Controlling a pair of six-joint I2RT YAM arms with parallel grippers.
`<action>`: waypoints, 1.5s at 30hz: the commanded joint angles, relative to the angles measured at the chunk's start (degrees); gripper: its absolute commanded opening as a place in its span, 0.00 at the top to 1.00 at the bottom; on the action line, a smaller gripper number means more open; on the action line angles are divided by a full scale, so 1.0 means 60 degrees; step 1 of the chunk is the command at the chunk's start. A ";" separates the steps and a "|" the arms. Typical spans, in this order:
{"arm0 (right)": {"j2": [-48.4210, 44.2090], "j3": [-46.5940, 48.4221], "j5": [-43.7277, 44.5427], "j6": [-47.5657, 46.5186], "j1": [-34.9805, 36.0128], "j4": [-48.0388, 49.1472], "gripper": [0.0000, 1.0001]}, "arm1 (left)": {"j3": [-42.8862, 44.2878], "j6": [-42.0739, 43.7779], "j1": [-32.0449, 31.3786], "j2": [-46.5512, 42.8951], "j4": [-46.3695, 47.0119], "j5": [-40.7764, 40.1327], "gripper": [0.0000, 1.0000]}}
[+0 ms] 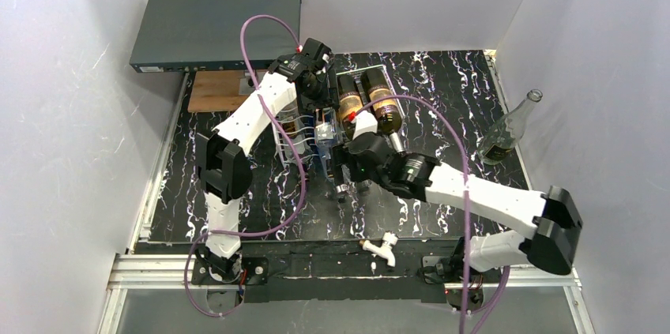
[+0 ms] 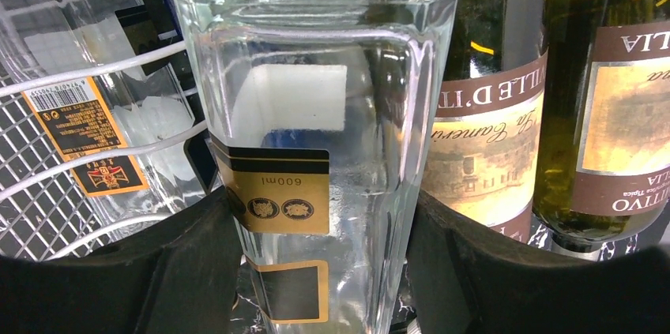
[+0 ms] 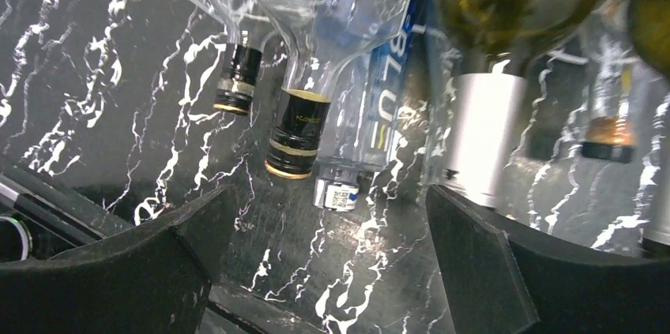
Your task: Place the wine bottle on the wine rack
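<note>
Left gripper (image 2: 320,223) clamps the clear glass bottle (image 2: 316,73) across its flat sides near the base, over the white wine rack (image 2: 95,69) beside two dark bottles (image 2: 490,113); right gripper (image 3: 324,223) gapes wide, holding nothing. Glass looks stiff, slick, breakable: you want the flats, gently

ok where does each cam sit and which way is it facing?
Top external: above and behind the bases, looking down on the table and wine rack; both arms show.
Left wrist: on the left arm, looking along the left end effector, shut on a clear bottle; both fingers show.
Right wrist: on the right arm, low, facing bottle necks; open right end effector frames the bottom.
Shared: both wrist views show the clear bottle and a green wine bottle beside it.
</note>
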 commanded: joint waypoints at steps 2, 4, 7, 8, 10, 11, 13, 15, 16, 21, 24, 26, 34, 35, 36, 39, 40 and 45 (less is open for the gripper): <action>0.1194 0.0345 -0.0424 0.0653 0.0009 0.0847 0.02 | -0.0289 -0.1095 0.0271 -0.0977 0.0119 0.0135 1.00; 0.1602 0.0444 -0.0358 0.0736 0.0009 0.1049 0.07 | -0.0404 -0.1151 0.0272 -0.1068 0.0126 0.0108 1.00; 0.2128 0.0476 -0.0309 0.0854 0.0009 0.1454 0.15 | -0.0672 -0.1268 0.0270 -0.1234 0.0152 0.0073 1.00; 0.2288 0.0492 -0.0261 0.0863 0.0009 0.1588 0.18 | -0.0701 -0.1285 0.0271 -0.1276 0.0169 0.0073 1.00; 0.2596 0.0567 -0.0036 0.0847 0.0007 0.1717 0.22 | -0.0718 -0.1290 0.0272 -0.1310 0.0155 0.0087 1.00; 0.2702 0.0606 0.0048 0.0810 0.0008 0.1796 0.24 | -0.0742 -0.1312 0.0272 -0.1341 0.0166 0.0108 1.00; 0.2874 0.0625 0.0081 0.0732 0.0008 0.2083 0.31 | -0.0810 -0.1383 0.0271 -0.1430 0.0165 0.0142 1.00; 0.2992 0.0613 0.0069 0.0682 0.0009 0.2417 0.38 | -0.0910 -0.1473 0.0272 -0.1501 0.0159 0.0171 1.00; 0.3029 0.0641 0.0061 0.0667 0.0009 0.2462 0.42 | -0.0956 -0.1503 0.0272 -0.1539 0.0159 0.0206 1.00; 0.2938 0.0518 0.0072 0.0688 0.0009 0.2558 0.89 | -0.1182 -0.1547 0.0272 -0.1764 0.0187 0.0334 1.00; 0.2621 0.0228 -0.0249 0.0877 -0.0005 0.2812 0.99 | -0.1527 -0.1347 0.0268 -0.2009 0.0411 0.0867 1.00; 0.2486 0.0157 -0.0545 0.0867 -0.0006 0.2852 0.99 | -0.1877 -0.1183 0.0272 -0.2251 0.0607 0.1054 0.88; 0.2351 0.0126 -0.1571 0.1204 -0.0063 0.2889 0.99 | -0.3352 -0.0417 0.0284 -0.3704 0.1096 0.0822 0.14; 0.2332 0.0126 -0.1605 0.1285 -0.0075 0.2873 0.99 | -0.3420 -0.0338 0.0286 -0.3797 0.1089 0.0802 0.07; 0.2297 0.0124 -0.1615 0.1364 -0.0079 0.2863 0.99 | -0.3494 -0.0281 0.0284 -0.3882 0.1072 0.0763 0.02; 0.2148 0.0042 -0.1460 0.1626 -0.0101 0.2926 0.99 | -0.3737 -0.0174 0.0286 -0.4099 0.1045 0.0770 0.02; 0.2155 0.0043 -0.1469 0.1656 -0.0150 0.2958 0.99 | -0.3794 -0.0130 0.0286 -0.4132 0.1050 0.0841 0.02; 0.2293 0.0174 -0.1696 0.1697 -0.0484 0.2987 0.99 | -0.4333 0.0065 0.0282 -0.4754 0.1291 0.1198 0.02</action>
